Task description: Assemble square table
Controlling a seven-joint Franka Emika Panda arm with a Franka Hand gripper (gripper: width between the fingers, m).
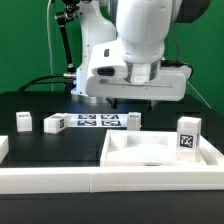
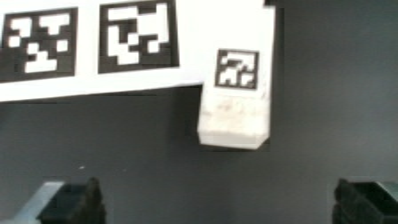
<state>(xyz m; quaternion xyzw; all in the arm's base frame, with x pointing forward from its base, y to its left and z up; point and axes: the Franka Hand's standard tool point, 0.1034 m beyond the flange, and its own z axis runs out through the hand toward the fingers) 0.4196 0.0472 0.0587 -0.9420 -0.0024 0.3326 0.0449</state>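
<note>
Leg block (image 2: 235, 105) lies beside the marker board (image 2: 89, 45), apart from the wide-spread, empty gripper (image 2: 217, 203).

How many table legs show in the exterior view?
4. Two legs sit on the exterior view's left of the marker board, one at its right, and one by the top, at its right rim. The arm may hide more.

No words or numbers are readable; only black-and-white tag patterns mark the leg blocks (image 1: 24, 122) and the marker board (image 2: 89, 50).
</note>
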